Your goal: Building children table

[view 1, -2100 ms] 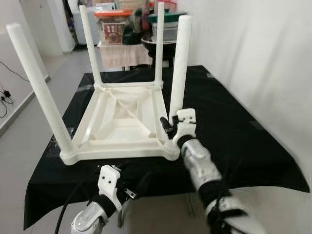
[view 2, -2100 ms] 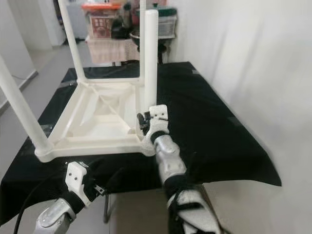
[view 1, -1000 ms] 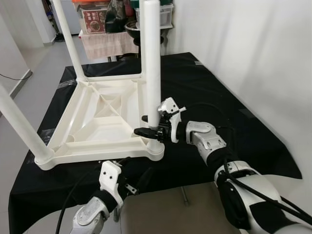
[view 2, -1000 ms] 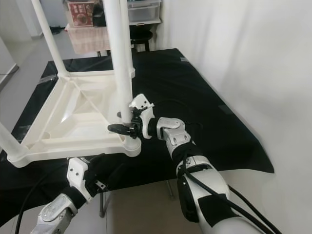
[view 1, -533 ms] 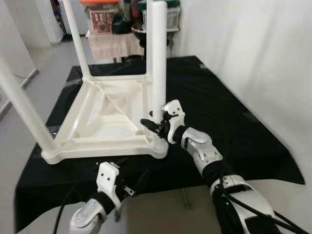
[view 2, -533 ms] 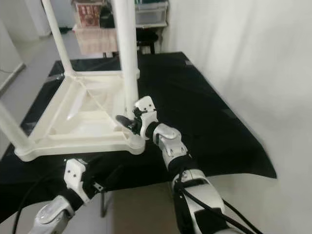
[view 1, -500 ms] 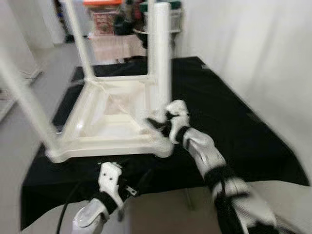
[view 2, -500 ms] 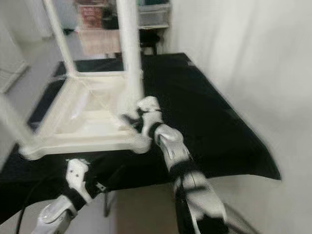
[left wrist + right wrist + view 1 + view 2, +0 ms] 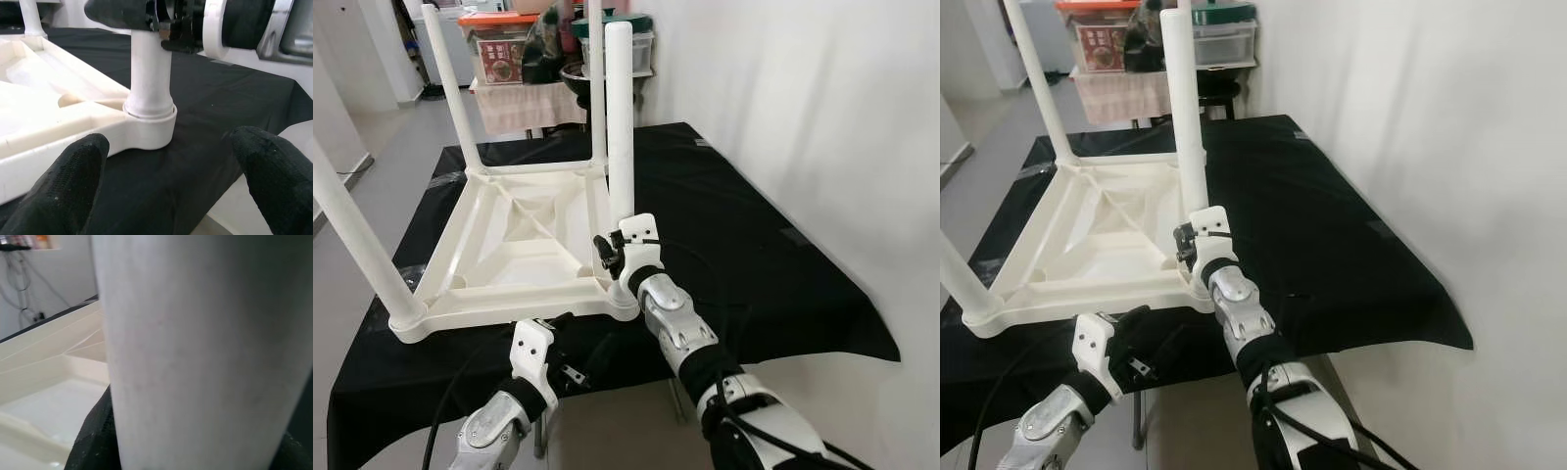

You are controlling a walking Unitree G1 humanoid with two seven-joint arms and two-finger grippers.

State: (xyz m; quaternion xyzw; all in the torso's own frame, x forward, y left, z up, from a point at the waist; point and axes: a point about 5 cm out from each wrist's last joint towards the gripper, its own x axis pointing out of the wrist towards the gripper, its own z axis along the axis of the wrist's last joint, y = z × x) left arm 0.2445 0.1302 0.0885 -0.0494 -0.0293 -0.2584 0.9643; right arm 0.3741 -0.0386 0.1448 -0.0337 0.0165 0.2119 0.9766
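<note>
Left wrist view revealed leg (image 9: 149,83) seated in socket | right gripper (image 9: 619,251) clasped leg's base | left gripper (image 9: 171,181) spread open, near table (image 9: 524,245) edge

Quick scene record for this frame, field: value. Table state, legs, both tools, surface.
table: white plastic table, upside down on a black cloth
legs: four fitted, pointing up
worked leg: near right leg, seated in its corner socket
right tool: right tool clamped around the leg's base, just above the socket
left tool: left tool open, low at the cloth's near edge, facing the same corner, touching nothing
background: storage boxes on a stand beyond the cloth
</note>
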